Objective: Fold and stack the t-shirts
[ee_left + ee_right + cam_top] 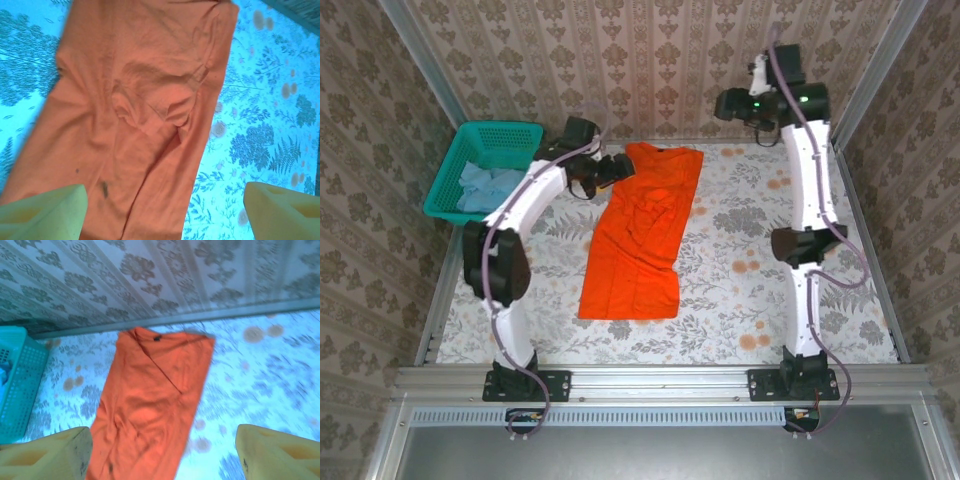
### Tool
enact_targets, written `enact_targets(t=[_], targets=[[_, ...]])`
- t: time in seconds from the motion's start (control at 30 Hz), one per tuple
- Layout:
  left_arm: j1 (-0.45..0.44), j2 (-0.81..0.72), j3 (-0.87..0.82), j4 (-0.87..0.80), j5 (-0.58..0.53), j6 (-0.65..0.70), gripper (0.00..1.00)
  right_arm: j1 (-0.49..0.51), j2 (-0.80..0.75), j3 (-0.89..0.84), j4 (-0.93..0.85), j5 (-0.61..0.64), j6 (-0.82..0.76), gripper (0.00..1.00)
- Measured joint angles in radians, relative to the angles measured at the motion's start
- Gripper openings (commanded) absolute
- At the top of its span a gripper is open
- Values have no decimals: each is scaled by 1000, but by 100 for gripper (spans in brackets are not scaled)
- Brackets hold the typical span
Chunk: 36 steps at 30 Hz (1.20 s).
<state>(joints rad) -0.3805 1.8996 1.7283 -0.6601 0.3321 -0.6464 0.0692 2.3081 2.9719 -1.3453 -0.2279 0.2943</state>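
Note:
The orange t-shirt (642, 232) lies folded lengthwise into a long strip on the floral table, collar toward the back wall. My left gripper (616, 168) hovers at the strip's upper left edge. In the left wrist view it stands open (165, 215) above the wrinkled orange cloth (140, 115), gripping nothing. My right gripper (750, 90) is raised high at the back right, apart from the shirt. It is open too (162, 455), with the orange strip (155, 400) below and beyond it. The pale light-blue t-shirt (485, 186) sits crumpled in the basket.
A teal mesh basket (503, 134) stands at the back left corner, also in the right wrist view (22, 385). Patterned walls enclose the table on three sides. Bare floral tabletop (760, 260) lies right of the orange strip.

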Motion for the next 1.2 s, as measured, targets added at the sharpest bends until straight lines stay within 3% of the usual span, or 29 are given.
enact_targets(t=[0.17,0.3,0.4,0.57,0.67,0.73,0.9,0.97,1.2], targets=[[37,-151,-226,-14,-22,35,73,-109,-269,-376,-69,-22,-35,77],[48,-195,-386,-40,-36,72,67,-106,-459,-631,-77,-14,-42,76],[47,-248,-523,-58,-37,93,64,-9,-629,-886,-36,11,-48,74],[43,-352,-734,-61,-23,101,57,217,-946,-1553,225,-65,54,56],[26,-380,-820,-62,-4,100,54,299,-1028,-1910,420,-120,198,46],[12,-381,-852,-63,8,100,50,373,-1006,-2054,524,-132,283,43],[-24,-370,-893,-56,35,101,46,537,-843,-2129,729,-148,400,42],[-37,-355,-902,-48,38,100,46,562,-793,-2129,803,-147,431,48],[-67,-341,-929,-22,31,74,45,624,-690,-2124,954,-144,499,50]])
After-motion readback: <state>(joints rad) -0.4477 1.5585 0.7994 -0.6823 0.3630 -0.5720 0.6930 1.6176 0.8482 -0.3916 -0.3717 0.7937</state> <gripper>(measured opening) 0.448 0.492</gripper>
